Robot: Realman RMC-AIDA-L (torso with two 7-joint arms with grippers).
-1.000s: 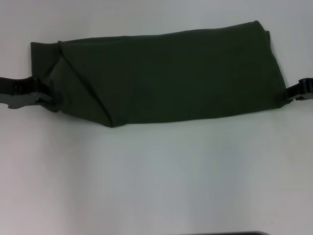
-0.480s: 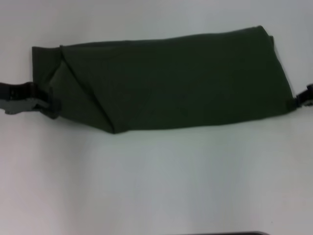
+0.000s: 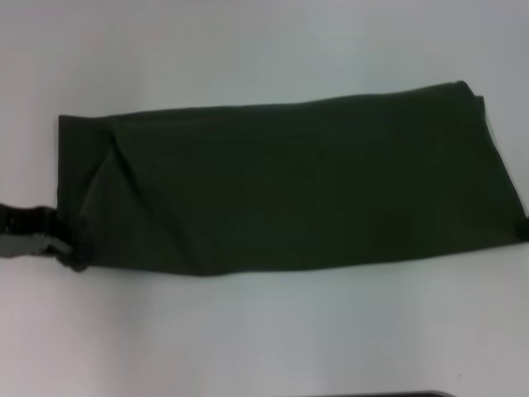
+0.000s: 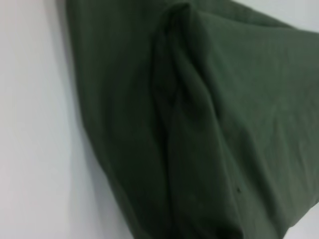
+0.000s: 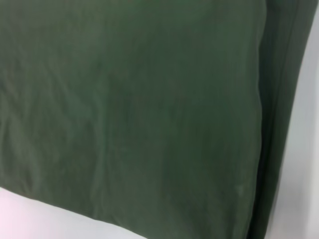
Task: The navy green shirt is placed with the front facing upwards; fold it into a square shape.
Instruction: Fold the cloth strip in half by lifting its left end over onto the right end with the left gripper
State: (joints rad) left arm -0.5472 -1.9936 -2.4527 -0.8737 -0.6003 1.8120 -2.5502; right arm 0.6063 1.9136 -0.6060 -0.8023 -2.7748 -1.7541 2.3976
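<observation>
Found the navy green shirt (image 3: pixel 297 190) laid out as one long dark band across the white table (image 3: pixel 248 339), running nearly from side to side, no lettering or neck tag on show. Caught the left gripper (image 3: pixel 70 246) at the band's near left corner, pressed together on a bunched bit of cloth there, or so judged from the head view. Glimpsed only a sliver of the right gripper (image 3: pixel 524 229) at the near right corner, touching the cloth; could not tell its grip. Read the step as drawing the cloth by its near corners toward the near side to straighten it. Called for matched holds on both corners, an even, level drag toward the near side with the near edge kept taut, and both ends kept apart. Noted a diagonal crease (image 3: pixel 157 207) on the left end, with loose layers showing as a ridge in the left wrist view; worth catching every layer there, lest one slip free. Saw stacked edges at the right end, slightly stepped. Plenty of bare table near and far of the band; little room left at either end, with the right tip close to the frame edge.
</observation>
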